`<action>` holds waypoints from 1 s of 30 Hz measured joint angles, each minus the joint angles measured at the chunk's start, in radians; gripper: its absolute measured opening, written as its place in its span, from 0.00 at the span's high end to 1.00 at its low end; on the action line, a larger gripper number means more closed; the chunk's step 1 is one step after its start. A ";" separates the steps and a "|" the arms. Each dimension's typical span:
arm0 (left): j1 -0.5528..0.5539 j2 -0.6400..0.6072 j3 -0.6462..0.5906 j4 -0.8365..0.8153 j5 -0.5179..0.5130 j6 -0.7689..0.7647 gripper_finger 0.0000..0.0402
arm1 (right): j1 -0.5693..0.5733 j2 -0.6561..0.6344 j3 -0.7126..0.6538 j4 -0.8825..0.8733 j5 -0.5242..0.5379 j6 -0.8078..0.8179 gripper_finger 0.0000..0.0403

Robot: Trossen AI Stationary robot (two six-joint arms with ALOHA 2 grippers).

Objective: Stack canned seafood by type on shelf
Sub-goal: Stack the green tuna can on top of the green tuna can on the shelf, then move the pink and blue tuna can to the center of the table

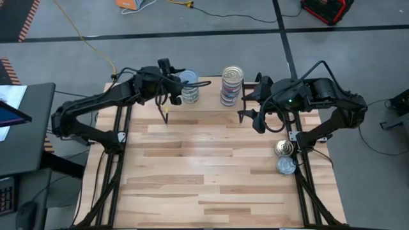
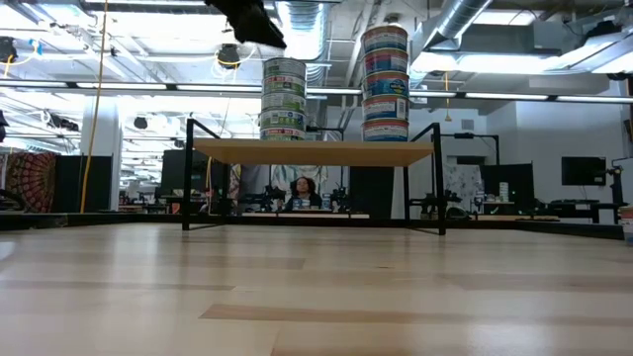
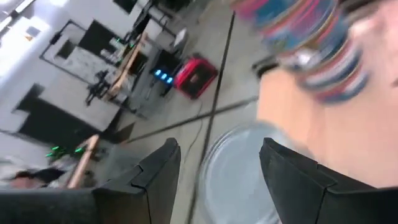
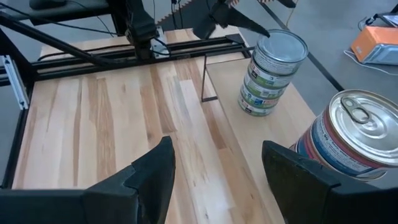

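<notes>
The shelf stands at the table's far edge with two stacks of canned seafood on it. The left stack has green-and-white labels. The right stack has blue and red labels. My left gripper is open and hovers just above and to the left of the left stack's top tin, clear of it in the low view. My right gripper is open over the table just in front of the right stack, with nothing between its fingers.
Two loose tins sit on the table near its right edge, beside the right arm's base. Bare wooden tabletop stretches in front of the shelf. A person shows in the room beyond, under the shelf.
</notes>
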 joint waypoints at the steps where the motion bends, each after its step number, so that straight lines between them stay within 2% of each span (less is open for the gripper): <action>1: -0.006 -0.009 0.000 0.000 0.024 -0.017 0.48 | 0.000 0.000 0.000 -0.002 0.001 -0.007 0.34; 5: -0.071 -0.023 0.000 -0.025 0.192 -0.042 0.48 | -0.013 -0.004 0.000 -0.058 0.007 -0.001 0.34; 8: -0.154 -0.018 -0.010 -0.090 0.264 -0.040 0.48 | -0.007 -0.016 -0.041 -0.077 0.013 0.034 0.34; 13: -0.296 0.008 -0.068 -0.183 0.269 -0.060 0.48 | 0.026 -0.044 -0.235 -0.091 0.017 0.118 0.34; 17: -0.397 0.036 -0.122 -0.177 0.262 -0.170 0.48 | 0.045 -0.066 -0.421 -0.120 0.010 0.224 0.34; 24: -0.487 0.152 -0.176 -0.072 0.252 -0.409 0.48 | 0.024 -0.053 -0.709 -0.202 -0.114 0.428 0.34; 30: -0.551 0.267 -0.180 -0.014 0.252 -0.407 0.50 | -0.002 -0.026 -0.902 -0.224 -0.207 0.481 0.34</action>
